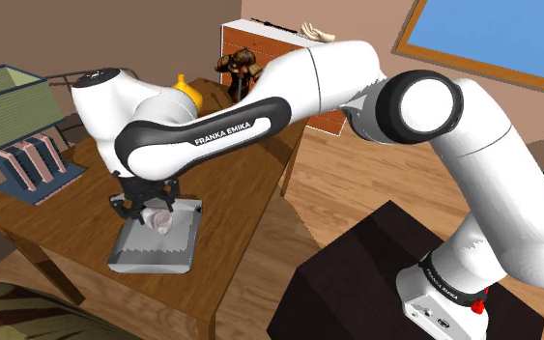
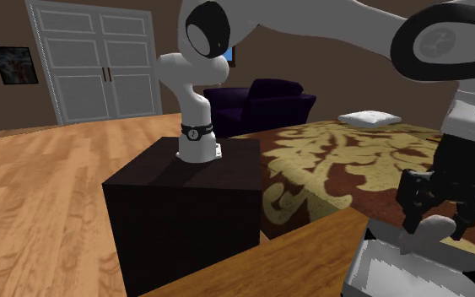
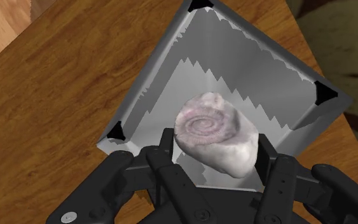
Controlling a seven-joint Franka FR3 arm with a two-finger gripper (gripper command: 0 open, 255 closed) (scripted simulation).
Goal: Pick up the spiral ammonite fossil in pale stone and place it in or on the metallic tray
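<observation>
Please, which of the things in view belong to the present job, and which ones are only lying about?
For the job: pale spiral fossil, clasped in the tool; grey tray beneath it.
Only lying about: yellow vase; blue rack; dark figurine; green box.

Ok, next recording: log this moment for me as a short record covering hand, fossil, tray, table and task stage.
hand: shut on the fossil, fingers clasping its sides
fossil: pale pinkish stone, spiral face towards the wrist camera, over the inside of the tray
tray: grey metallic, square, on the table near its edge
table: brown wood
fossil touching tray floor: cannot tell
task stage: fossil in grasp over the tray, not yet released
</observation>
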